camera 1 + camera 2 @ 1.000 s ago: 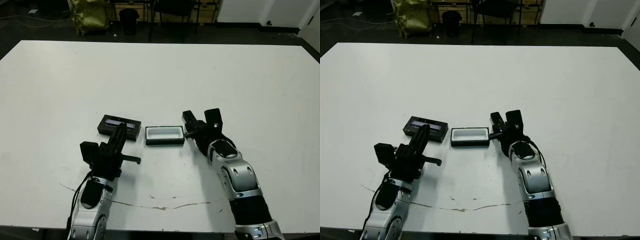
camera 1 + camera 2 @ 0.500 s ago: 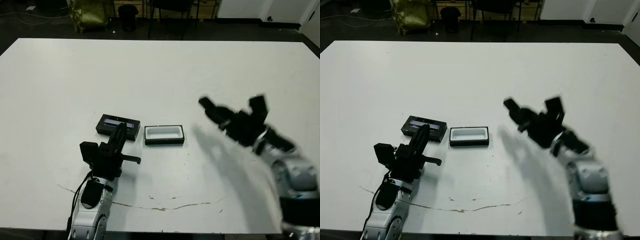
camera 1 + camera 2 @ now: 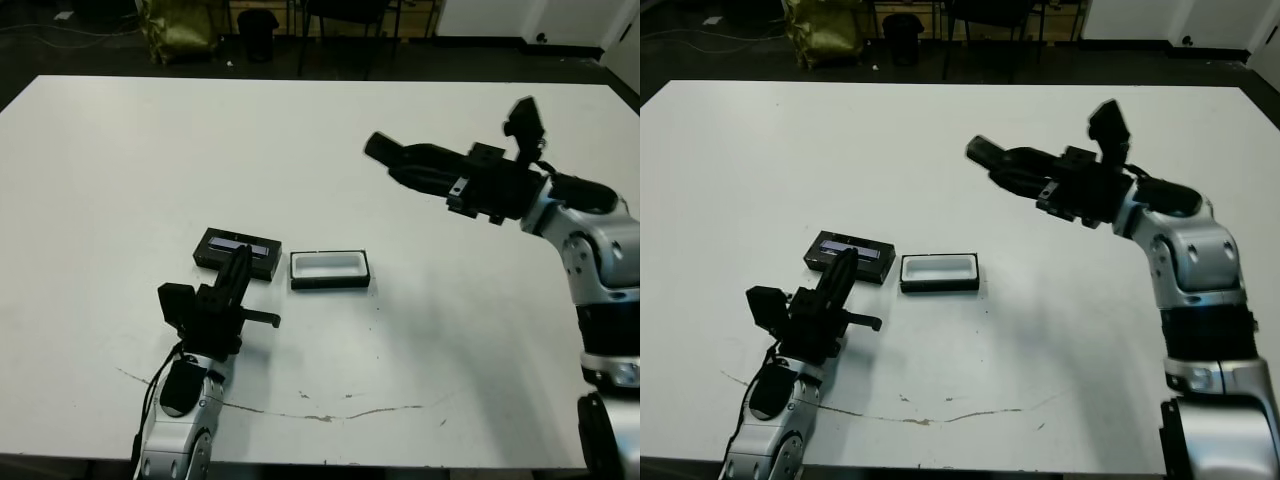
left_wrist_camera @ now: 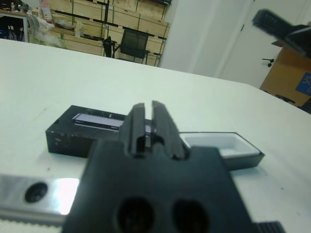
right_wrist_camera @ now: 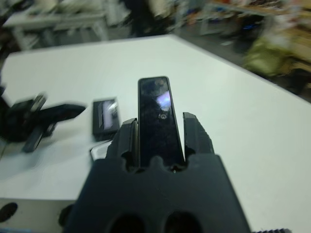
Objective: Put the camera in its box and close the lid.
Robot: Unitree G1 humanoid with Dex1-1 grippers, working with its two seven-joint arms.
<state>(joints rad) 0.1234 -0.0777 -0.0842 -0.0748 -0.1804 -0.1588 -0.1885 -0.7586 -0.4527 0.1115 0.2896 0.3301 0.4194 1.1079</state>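
Camera (image 5: 155, 116) clamped between right gripper (image 5: 159, 127) fingers, high above table, well apart from open box (image 3: 330, 269). Lid (image 3: 237, 252) just beside box. Left gripper (image 4: 149, 121) pinched together, empty. Risk: slipping mid-air, or misaligned descent catching tray wall.

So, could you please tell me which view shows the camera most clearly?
The right wrist view: the camera fills the centre, clamped between the right hand's fingers, glossy face showing. The two head views show only a dark bar jutting from that raised hand. The left wrist view shows it only blurred, in the top-right corner.
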